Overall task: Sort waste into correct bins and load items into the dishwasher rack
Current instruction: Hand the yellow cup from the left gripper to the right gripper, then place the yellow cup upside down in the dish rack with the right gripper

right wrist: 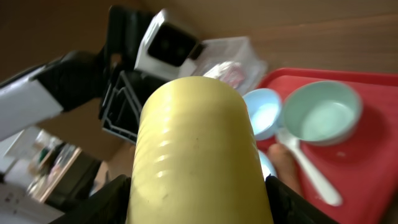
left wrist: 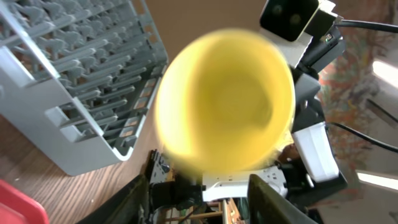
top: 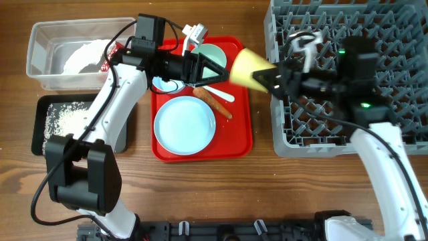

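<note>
**Cup held on its side btwn tray and rack**

Wooden table (top: pixel 200 194) carries everything we see. Our right gripper (top: pixel 267 77) is clamped on the yellow cup (top: pixel 249 67). It holds the cup on its side above the gap btwn the red tray (top: pixel 242 144) and the grey rack (top: pixel 287 144). The wide end points toward the tray and the narrow end sits in the gripper. In the right wrist view the cup body fills the space btwn both fingers (right wrist: pixel 115 199), w/ no gap on either side.

Our left gripper (top: pixel 224 69) hangs over the back part of the tray, just beside the cup's wide end, jaws apart and holding nothing. We cannot tell whether its tips touch the cup. The left wrist view shows that wide end only as a yellow blur straight ahead.

On the red tray we count 1 light blue plate (top: pixel 184 124) at the near side and 2 small bowls at the back. The green bowl (right wrist: pixel 323 115) and blue bowl (right wrist: pixel 261 112) stand side by side. The white spoon (top: pixel 217 92) lies just beside the green bowl. The sausage stick (top: pixel 214 104) lies next to the spoon, btwn it and the plate.

At far left the clear tub (top: pixel 40 60) holds the crumpled napkin (top: pixel 83 57) and the red wrapper (top: pixel 110 57). The black tray (top: pixel 40 127), just nearer to us than the tub, holds the rice grains (top: pixel 63 117).
</note>
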Controlling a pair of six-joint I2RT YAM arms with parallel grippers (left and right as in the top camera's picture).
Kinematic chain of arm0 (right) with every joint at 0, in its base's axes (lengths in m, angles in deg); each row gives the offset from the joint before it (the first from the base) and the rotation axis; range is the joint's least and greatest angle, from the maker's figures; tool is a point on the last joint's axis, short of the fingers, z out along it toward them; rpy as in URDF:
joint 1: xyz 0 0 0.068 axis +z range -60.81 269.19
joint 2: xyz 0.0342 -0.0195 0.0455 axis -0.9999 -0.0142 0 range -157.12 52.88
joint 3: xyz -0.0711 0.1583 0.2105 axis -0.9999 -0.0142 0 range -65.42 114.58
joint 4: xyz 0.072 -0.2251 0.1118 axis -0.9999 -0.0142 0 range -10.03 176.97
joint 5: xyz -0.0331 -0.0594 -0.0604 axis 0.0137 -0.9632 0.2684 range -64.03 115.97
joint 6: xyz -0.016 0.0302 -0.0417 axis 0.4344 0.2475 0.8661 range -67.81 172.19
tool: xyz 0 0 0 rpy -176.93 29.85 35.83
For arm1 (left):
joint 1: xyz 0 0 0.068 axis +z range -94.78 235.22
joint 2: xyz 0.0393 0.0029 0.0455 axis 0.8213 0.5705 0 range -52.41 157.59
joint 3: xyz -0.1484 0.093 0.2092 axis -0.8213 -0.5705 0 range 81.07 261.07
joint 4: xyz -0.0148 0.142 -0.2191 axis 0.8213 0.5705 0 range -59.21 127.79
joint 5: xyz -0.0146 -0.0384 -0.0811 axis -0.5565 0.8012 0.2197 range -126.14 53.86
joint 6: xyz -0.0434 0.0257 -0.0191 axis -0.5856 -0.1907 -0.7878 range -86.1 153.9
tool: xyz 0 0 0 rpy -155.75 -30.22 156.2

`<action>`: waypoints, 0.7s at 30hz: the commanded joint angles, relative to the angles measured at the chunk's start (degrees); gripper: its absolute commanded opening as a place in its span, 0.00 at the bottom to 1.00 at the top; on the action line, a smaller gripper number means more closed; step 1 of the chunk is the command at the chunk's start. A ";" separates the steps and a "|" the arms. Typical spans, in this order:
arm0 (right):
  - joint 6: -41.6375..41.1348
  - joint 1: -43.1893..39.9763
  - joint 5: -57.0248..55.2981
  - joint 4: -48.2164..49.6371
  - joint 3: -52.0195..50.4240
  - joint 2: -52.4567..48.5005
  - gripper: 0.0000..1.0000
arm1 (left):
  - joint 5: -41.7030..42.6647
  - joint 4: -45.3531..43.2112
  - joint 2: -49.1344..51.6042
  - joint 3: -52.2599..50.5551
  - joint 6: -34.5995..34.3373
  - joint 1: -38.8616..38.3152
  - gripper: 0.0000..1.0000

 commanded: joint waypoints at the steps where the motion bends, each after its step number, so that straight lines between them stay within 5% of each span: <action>1: 1.36 -5.25 -0.90 -3.32 0.85 6.49 0.57 | -4.02 -0.15 -0.96 0.57 0.31 0.11 0.52; 6: 1.05 -11.65 -13.33 -21.55 0.90 12.55 0.57 | -14.58 2.54 -0.96 0.57 0.31 0.11 0.54; 11: -2.29 -12.26 -37.94 -41.94 0.92 13.75 0.57 | -36.13 10.23 -0.96 0.57 0.31 0.11 0.57; 21: -8.63 -12.26 -59.67 -49.33 1.03 7.80 0.56 | -45.92 13.03 -0.96 0.57 0.33 0.11 0.60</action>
